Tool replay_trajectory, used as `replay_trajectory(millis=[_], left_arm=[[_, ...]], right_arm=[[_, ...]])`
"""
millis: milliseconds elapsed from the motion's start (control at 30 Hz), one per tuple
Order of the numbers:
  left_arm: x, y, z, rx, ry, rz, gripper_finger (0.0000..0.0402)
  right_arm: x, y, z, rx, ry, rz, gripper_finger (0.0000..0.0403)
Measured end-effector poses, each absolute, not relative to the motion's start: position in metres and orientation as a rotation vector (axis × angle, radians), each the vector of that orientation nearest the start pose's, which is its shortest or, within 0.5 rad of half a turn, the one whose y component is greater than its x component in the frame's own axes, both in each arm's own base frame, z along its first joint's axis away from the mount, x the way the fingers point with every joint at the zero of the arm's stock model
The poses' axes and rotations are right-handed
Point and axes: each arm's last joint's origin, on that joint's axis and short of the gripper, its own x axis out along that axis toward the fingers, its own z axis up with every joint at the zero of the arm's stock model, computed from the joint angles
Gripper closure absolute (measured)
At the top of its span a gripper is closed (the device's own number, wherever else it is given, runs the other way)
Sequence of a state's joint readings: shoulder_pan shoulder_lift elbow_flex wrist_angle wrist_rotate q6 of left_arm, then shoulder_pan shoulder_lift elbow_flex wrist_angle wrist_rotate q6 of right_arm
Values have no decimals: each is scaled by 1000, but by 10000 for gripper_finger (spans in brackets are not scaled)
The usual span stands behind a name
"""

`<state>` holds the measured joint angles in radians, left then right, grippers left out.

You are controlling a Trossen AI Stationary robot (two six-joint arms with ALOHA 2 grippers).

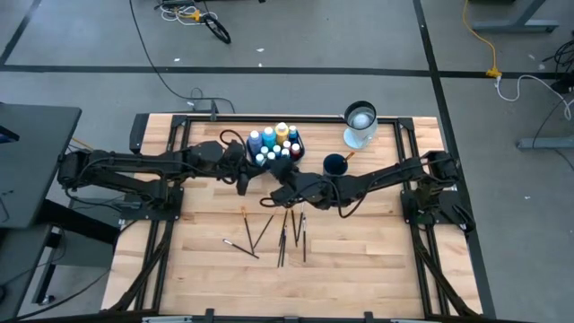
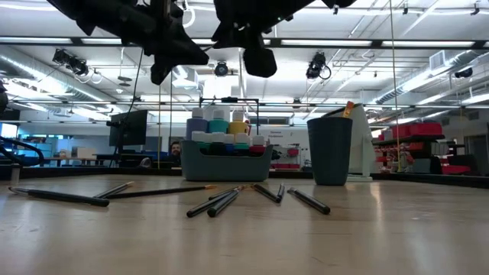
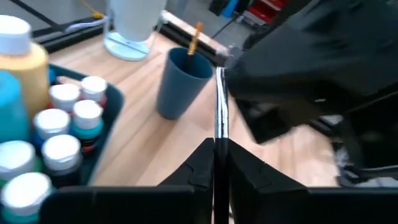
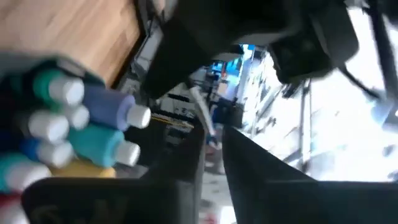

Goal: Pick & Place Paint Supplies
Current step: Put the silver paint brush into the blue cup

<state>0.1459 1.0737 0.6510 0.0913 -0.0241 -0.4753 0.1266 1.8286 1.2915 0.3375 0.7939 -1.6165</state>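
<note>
Nearest you, loose brushes (image 1: pixel 285 235) lie scattered on the wooden bench (image 1: pixel 206 269), well apart from both tools. Above them, your left tool (image 3: pixel 218 163) is clenched on a thin brush (image 3: pixel 219 106) that points toward the dark blue cup (image 3: pixel 180 82). Your right tool (image 1: pixel 272 199) hangs close beside it; it is nearly shut. Farther back, the paint bottles (image 1: pixel 273 144) stand packed in the teal tray (image 2: pixel 226 163), with the cup just beside them.
</note>
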Motion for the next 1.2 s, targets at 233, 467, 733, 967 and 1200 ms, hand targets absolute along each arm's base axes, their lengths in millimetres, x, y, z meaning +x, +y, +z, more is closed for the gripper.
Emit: replay_trajectory(millis=[233,467,733,967,1200], left_arm=[[230,38,258,-394,272,351,383],[231,39,260,-288,263,355,383],[234,39,274,-77,154,301,383],[243,28,277,8,89,100,383],[261,24,266,82,66,69,380]], right_arm=[[407,27,277,-1256,695,-698,315],[369,10,285,-889,623,-872,316],[291,-3,263,-323,221,-811,329],[281,-3,259,-87,-194,-482,331],[301,-2,272,-195,-347,-154,315]])
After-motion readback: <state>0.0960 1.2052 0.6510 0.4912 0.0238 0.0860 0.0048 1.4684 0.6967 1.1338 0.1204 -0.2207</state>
